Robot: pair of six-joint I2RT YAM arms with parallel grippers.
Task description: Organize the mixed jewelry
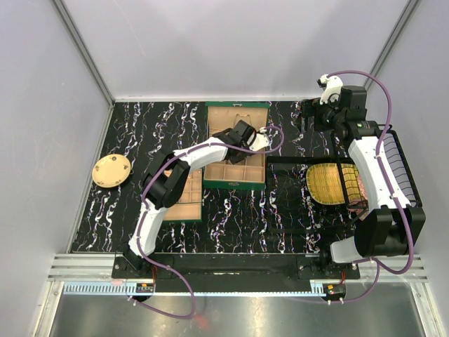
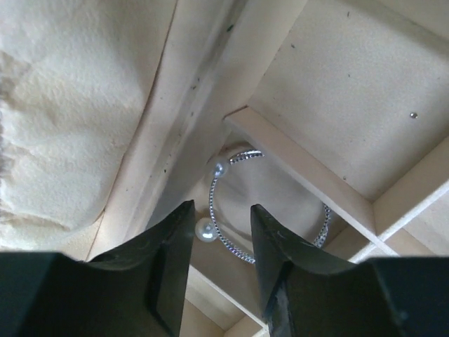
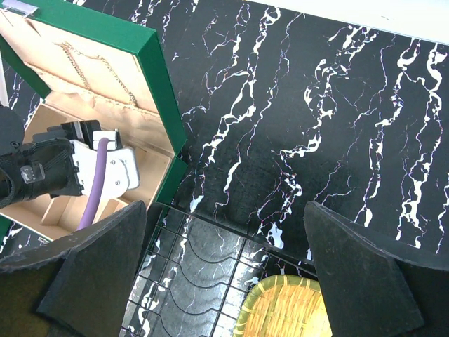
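Reaching into the open green box [image 1: 235, 184] with tan compartments, the left gripper [image 2: 222, 228] is hanging just above one small compartment. Its two dark fingers are standing apart, with nothing held between them. Under the gap, a thin silver hoop with two small white pearls [image 2: 212, 207] is lying flat on the compartment floor, and its far side is partly hidden behind a tan divider wall [image 2: 302, 165]. In the right wrist view, a thin gold chain [image 3: 105, 70] is lying against the tan lining of the raised lid. The right gripper [image 3: 224, 210] is hovering wide open and empty over the black white-veined table [image 3: 316, 105]. It is near the box's right corner, beyond a black wire rack [image 3: 203, 267] and the edge of a yellow woven oval mat [image 3: 287, 312]. A round tan disc [image 1: 111, 170] is resting well apart, at the table's left side.
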